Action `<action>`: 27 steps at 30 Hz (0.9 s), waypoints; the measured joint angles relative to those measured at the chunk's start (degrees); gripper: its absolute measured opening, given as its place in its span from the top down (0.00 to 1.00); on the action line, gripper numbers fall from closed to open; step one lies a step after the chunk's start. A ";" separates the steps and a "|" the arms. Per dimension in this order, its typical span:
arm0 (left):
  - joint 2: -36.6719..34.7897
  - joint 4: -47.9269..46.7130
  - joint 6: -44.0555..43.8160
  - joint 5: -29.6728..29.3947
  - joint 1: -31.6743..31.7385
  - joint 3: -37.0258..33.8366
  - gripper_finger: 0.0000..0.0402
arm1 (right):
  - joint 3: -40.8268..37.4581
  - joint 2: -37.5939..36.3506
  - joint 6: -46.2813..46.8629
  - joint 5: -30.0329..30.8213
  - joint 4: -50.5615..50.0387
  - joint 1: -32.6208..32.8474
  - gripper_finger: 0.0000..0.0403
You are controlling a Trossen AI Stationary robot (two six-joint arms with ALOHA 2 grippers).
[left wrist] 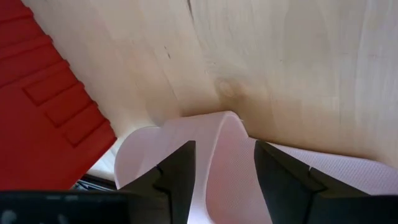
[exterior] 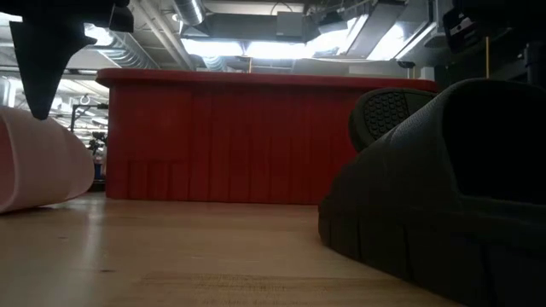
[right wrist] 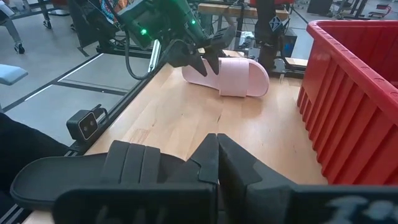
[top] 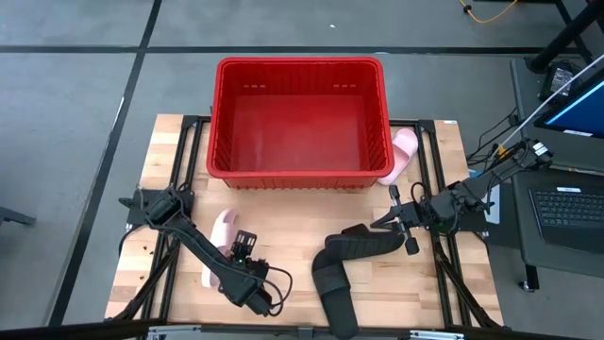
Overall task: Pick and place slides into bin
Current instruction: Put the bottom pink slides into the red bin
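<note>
On the table (top: 311, 227), the left gripper (top: 242, 247) is partly open around a pink slide (top: 221, 247); the right gripper (top: 392, 219) is closed by a black slide (top: 359, 243).

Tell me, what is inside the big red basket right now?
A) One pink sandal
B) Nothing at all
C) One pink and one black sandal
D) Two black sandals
B: from above, the red basket shows only its bare red floor, while a pink sandal and two black sandals lie on the table in front of it, and another pink sandal sits outside its right wall.
</note>
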 joint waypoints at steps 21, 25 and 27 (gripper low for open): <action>0.00 0.00 -1.08 -3.43 -0.59 -8.98 0.61 | 0.00 0.00 0.00 0.00 0.04 0.01 0.98; 0.00 0.00 -0.53 -5.56 -0.55 -8.98 0.61 | -0.01 0.00 0.00 0.00 0.04 0.00 0.98; 0.00 0.00 0.79 -4.90 -0.55 -8.98 0.61 | -0.02 0.00 0.00 0.00 0.04 0.02 0.98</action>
